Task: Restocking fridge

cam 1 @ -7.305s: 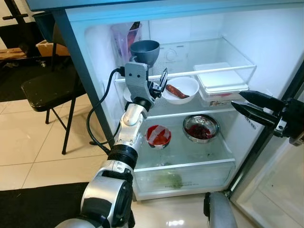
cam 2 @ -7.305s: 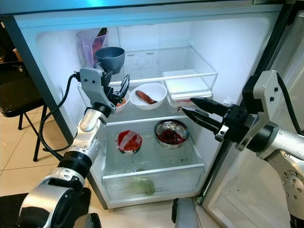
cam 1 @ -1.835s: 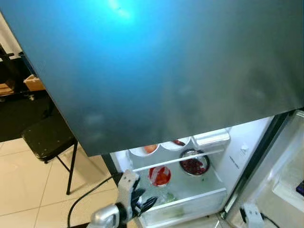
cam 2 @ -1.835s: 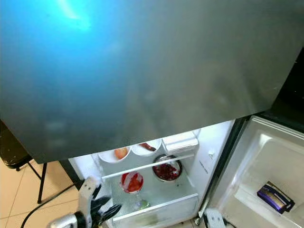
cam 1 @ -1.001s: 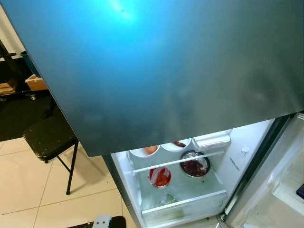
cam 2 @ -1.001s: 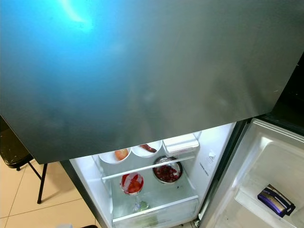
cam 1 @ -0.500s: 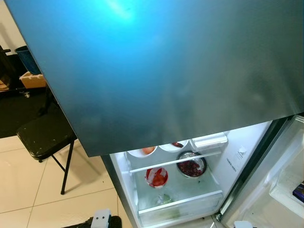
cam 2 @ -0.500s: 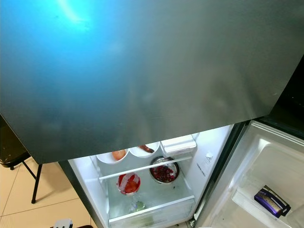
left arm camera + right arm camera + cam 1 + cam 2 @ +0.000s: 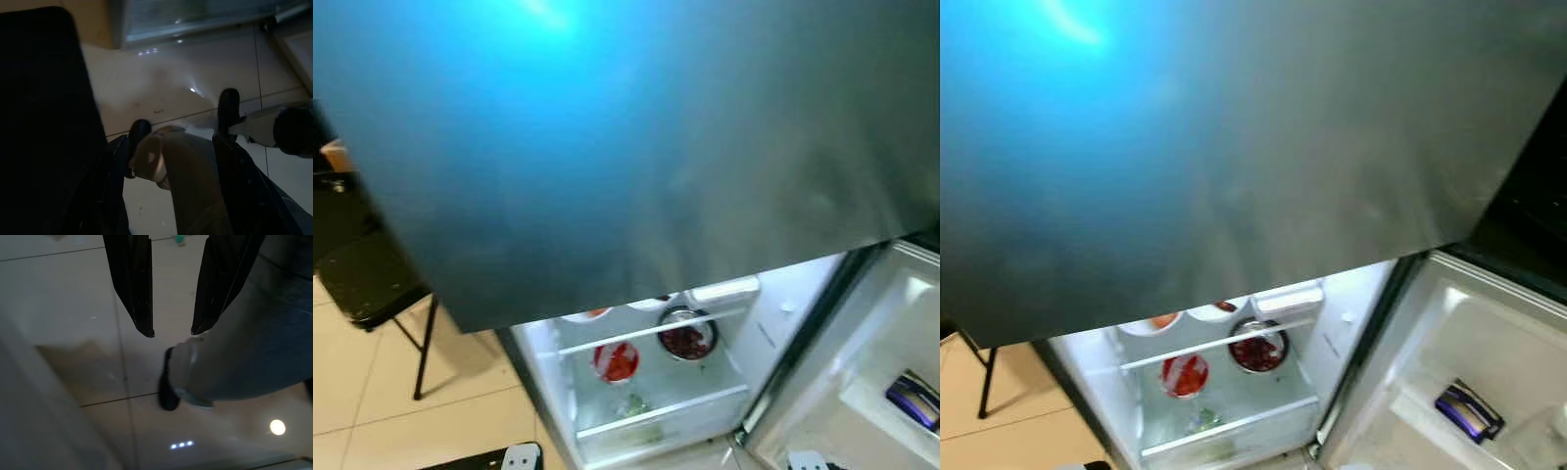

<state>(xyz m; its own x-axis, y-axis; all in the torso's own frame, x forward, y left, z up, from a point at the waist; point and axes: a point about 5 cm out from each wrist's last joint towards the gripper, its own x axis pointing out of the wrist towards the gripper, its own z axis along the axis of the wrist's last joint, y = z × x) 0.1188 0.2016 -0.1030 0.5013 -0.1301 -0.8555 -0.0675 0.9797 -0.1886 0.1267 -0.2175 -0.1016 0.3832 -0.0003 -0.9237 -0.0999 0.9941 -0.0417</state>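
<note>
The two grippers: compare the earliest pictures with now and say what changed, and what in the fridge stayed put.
Both arms have left the fridge. The left gripper and the right gripper were raised at the shelves; now both hang over the floor tiles, fingers apart, holding nothing. The camera has tilted up, so the grey upper door covers most of the head views. The steel bowl and the red-filled bowl sit as before.

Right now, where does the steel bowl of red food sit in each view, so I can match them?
Left eye view: steel bowl, lower centre, on the fridge shelf.
Right eye view: lower centre, same shelf.
Left wrist view: left hand above floor tiles.
Right wrist view: right hand above floor tiles.
Shared landmark: red-covered bowl on its left.
</note>
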